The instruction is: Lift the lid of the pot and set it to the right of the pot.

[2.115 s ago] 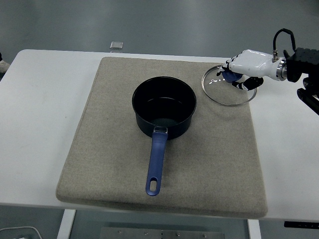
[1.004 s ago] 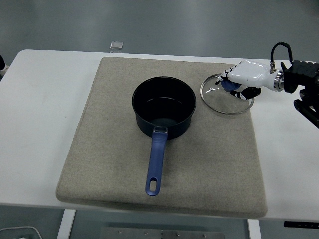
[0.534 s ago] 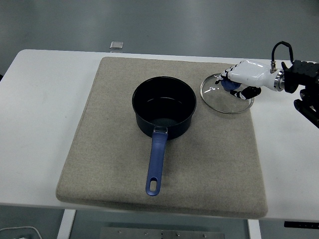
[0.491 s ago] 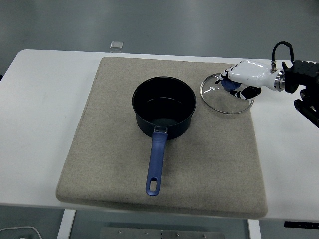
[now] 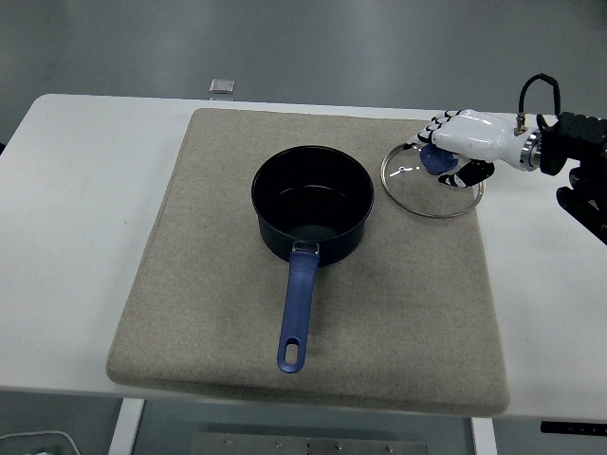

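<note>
We see the round glass pot lid point(image 5: 432, 182) with its blue knob lying flat on the beige mat point(image 5: 398, 313), right of the dark blue long-handled pot point(image 5: 312, 204). Our white right hand point(image 5: 453, 144) curls loosely over the knob, near the mat's right edge.

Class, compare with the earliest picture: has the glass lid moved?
Yes. The glass lid shifted slightly toward us, its right edge still jutting past the mat.
</note>
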You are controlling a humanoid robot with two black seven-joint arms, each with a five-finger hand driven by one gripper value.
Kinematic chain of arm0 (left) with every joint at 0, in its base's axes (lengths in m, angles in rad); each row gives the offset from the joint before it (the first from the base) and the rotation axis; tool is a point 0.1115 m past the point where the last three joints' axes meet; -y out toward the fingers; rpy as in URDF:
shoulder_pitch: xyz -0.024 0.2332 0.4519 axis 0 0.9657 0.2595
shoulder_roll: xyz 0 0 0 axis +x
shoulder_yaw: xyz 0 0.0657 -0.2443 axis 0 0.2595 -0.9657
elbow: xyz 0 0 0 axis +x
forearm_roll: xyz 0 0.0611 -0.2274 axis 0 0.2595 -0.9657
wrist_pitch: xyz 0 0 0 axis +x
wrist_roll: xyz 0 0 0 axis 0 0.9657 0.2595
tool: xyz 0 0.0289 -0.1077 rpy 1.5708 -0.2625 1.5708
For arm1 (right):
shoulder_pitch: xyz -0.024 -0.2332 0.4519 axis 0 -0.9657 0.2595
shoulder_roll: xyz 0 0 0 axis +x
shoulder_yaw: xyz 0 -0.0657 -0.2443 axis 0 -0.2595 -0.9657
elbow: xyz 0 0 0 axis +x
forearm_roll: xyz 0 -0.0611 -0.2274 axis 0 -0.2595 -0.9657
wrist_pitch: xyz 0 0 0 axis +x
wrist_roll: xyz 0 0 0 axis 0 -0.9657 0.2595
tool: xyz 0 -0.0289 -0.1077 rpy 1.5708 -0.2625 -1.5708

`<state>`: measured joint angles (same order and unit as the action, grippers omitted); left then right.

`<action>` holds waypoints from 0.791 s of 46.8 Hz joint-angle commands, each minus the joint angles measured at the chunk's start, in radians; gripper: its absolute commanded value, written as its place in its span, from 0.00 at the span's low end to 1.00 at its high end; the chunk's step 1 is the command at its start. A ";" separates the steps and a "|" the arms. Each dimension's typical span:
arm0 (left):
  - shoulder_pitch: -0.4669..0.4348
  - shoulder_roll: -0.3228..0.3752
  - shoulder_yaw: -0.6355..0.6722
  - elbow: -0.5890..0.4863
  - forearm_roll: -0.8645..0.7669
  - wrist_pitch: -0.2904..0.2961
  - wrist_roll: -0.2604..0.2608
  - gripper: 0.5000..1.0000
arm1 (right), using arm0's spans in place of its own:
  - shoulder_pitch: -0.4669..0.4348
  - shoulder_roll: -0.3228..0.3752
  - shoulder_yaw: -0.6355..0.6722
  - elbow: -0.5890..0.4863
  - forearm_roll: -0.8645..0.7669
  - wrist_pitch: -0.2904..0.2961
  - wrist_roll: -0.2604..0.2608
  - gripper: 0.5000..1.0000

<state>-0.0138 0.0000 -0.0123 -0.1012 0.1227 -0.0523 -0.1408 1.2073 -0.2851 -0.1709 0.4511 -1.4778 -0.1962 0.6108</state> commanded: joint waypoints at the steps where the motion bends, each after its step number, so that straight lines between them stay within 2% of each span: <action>1: 0.000 0.000 0.000 0.000 0.000 0.000 0.000 1.00 | -0.002 -0.002 -0.002 0.000 0.016 0.001 0.000 0.79; 37: 0.000 0.000 0.000 0.000 0.000 0.000 0.001 1.00 | 0.026 -0.026 -0.002 -0.003 0.016 0.006 0.000 0.79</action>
<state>-0.0138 0.0000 -0.0123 -0.1012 0.1227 -0.0524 -0.1410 1.2324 -0.3098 -0.1739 0.4478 -1.4618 -0.1911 0.6108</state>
